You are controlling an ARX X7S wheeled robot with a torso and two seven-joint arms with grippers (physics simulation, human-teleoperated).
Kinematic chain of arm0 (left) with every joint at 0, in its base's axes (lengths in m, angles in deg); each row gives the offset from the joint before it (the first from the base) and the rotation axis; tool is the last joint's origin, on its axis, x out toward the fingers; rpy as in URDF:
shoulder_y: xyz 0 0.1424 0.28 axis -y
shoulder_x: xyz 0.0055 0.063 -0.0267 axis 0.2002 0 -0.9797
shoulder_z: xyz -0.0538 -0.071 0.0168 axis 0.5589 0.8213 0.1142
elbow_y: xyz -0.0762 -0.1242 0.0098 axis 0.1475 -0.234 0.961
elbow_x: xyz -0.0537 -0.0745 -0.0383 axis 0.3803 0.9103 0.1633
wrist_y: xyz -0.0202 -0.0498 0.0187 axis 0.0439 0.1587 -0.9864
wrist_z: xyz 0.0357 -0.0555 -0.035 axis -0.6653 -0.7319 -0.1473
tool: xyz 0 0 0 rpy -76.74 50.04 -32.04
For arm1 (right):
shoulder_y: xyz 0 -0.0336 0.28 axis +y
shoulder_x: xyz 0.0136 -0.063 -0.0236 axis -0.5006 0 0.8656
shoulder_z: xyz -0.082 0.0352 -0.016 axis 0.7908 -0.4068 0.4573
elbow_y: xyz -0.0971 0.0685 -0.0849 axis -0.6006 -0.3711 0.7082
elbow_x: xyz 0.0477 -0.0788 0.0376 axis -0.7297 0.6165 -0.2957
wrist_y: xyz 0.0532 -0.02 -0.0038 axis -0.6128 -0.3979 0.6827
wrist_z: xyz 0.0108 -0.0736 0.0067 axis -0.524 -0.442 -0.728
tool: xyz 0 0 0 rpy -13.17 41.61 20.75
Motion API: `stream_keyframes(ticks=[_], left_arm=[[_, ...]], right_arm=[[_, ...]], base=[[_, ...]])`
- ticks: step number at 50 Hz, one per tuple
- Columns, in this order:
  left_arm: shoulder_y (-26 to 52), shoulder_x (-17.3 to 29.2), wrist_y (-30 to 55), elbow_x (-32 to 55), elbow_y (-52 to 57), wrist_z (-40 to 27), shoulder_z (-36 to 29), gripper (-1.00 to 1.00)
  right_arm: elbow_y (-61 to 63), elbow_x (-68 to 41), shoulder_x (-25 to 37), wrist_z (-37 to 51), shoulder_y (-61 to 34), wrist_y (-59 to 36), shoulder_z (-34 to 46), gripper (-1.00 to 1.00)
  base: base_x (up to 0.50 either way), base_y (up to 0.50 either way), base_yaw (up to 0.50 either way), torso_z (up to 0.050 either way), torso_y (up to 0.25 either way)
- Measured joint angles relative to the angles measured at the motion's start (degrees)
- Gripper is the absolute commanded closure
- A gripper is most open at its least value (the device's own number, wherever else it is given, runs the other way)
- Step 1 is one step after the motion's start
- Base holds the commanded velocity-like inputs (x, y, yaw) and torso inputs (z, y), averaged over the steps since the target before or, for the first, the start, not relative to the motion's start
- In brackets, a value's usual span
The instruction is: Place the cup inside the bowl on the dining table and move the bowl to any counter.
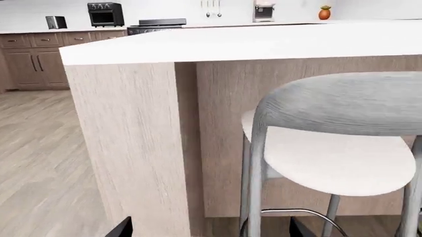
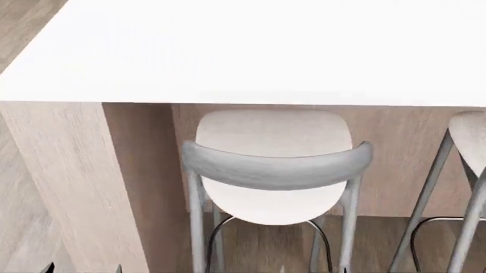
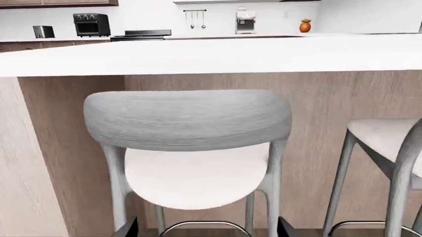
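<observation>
We're parked low in front of the dining bench [image 2: 243, 51], and neither the cup nor the bowl shows in any view, so we judge nothing done yet: cup into bowl and the carry to a counter both remain. The white top that we see is bare. Our arms hang below its edge. The left pincer [image 1: 207, 228] shows only two dark fingertips, well apart, nothing between them; the right pincer [image 3: 207, 228] looks the same, spread and empty. A grey-backed bar stool [image 2: 275, 165] stands tucked right under the overhang ahead of us, a second stool [image 2: 467, 187] beside it on the right. Open floor [image 1: 39, 163] lies off the bench's left corner. The far counter [image 1: 39, 31] carries a toaster [image 1: 56, 21] and a small oven [image 1: 105, 14].
</observation>
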Motion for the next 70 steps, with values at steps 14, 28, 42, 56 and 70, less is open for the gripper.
stream_keyframes(ticks=[14, 28, 42, 56, 70], left_arm=[[-0.1, 0.3, -0.2, 0.2, 0.1, -0.3, -0.3, -1.00], [0.1, 0.5, -0.3, 0.5, 0.0, -0.6, -0.6, -1.00], [0.7, 0.3, -0.1, 0.5, -0.3, -1.0, -1.1, -1.00], [1.2, 0.2, 0.0, 0.6, -0.6, -1.2, -1.7, -1.00], [0.9, 0.7, -0.1, 1.0, -0.2, -1.3, -1.8, -1.00]], right_arm=[[-0.1, 0.0, 0.3, 0.5, -0.1, 0.0, 0.4, -1.00], [-0.1, -0.3, 0.5, 0.7, -0.1, 0.1, 0.7, -1.00], [-0.1, -0.8, 0.7, 0.8, -0.2, 0.2, 0.9, -1.00], [-0.1, -1.1, 0.9, 1.0, -0.3, 0.3, 1.2, -1.00], [-0.2, -1.5, 1.1, 1.1, -0.3, 0.5, 1.5, -1.00]], base=[[0.00, -0.50, 0.00, 0.000, 0.000], [0.00, -0.50, 0.00, 0.000, 0.000], [0.00, -0.50, 0.00, 0.000, 0.000], [0.00, -0.50, 0.00, 0.000, 0.000], [0.00, -0.50, 0.00, 0.000, 0.000]])
